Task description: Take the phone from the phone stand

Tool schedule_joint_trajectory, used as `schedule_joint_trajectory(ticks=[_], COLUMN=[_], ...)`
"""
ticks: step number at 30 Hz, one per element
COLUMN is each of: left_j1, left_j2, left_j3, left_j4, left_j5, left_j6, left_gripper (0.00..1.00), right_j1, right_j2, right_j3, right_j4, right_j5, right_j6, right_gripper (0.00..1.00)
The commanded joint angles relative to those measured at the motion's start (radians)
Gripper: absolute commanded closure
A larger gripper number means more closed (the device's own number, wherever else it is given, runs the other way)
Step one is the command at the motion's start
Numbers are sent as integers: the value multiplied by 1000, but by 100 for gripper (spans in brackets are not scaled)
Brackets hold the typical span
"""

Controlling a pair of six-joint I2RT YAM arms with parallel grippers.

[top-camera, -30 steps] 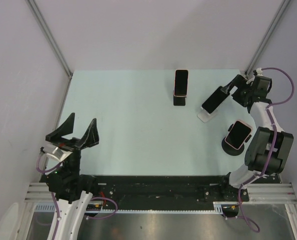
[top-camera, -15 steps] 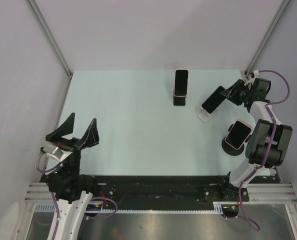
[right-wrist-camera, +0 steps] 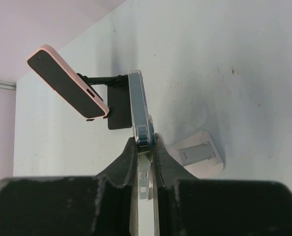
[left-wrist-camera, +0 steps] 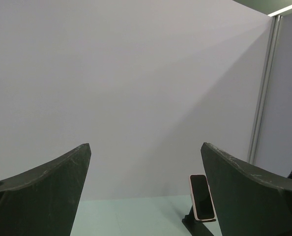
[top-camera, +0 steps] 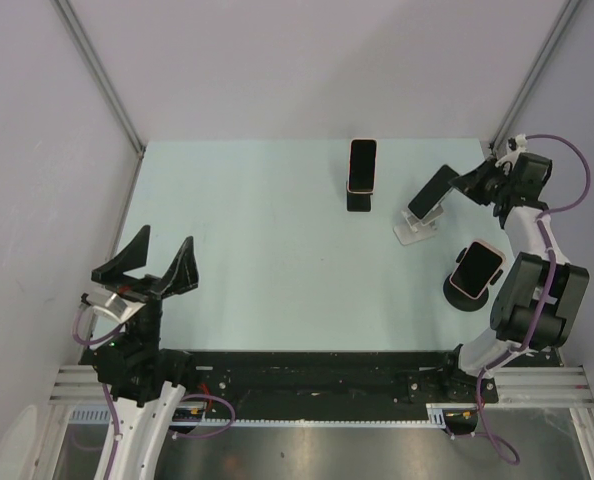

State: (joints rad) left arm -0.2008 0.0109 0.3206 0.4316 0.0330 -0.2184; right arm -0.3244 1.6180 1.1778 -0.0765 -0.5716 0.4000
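1. Closing is the change: a second ago the right gripper (top-camera: 474, 182) stood wide beside the phone (top-camera: 432, 190); now its fingers pinch the phone's upper end by its front and back faces, seen clearly in the right wrist view (right-wrist-camera: 143, 145); the phone's top has shifted slightly toward the gripper.
2. Phone (right-wrist-camera: 138, 113) remains tilted over the white stand (top-camera: 414, 232) at the right of the table (top-camera: 247, 230); whether its lower end has left the cradle cannot be told.
3. Left gripper (top-camera: 147, 262) hangs near its base, well apart, jaws spread fully, holding nothing (left-wrist-camera: 146, 147).
4. Risks, as I judge them:
   - the grip takes only one end by its faces; a quick lift could let the phone pivot or slip out;
   - pulling sideways rather than up along the cradle could drag or tip the light white stand (right-wrist-camera: 197, 153);
   - a second phone (top-camera: 362, 165) on a black stand (top-camera: 358, 200) is near, and a third phone (top-camera: 476, 268) on a round stand (top-camera: 457, 295) lies under the arm; a wide swing might knock either.
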Motion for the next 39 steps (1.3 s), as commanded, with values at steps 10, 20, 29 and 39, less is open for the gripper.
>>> schedule_joint_trajectory(ticks=[10,20,29,39], left_j1=[-5,-32,-265,-551], left_j2=[145,481,764,957], left_j3=[47,253,374,460], left_j4=[-20,-301,-421,-464], left_j5=[41,88,82,-172], left_j6=[-33,-85,-37,2], left_gripper=[0,0,0,0], right_j1=[77,337,562,677], right_j2=[-326,-466,-465,-418], right_j3=[-24,-110,-233,-314], right_j4=[60,17,147,210], right_j5=[-37,-14,-34,-17], right_j6=[22,33,97,140], right_gripper=[100,100,100,100])
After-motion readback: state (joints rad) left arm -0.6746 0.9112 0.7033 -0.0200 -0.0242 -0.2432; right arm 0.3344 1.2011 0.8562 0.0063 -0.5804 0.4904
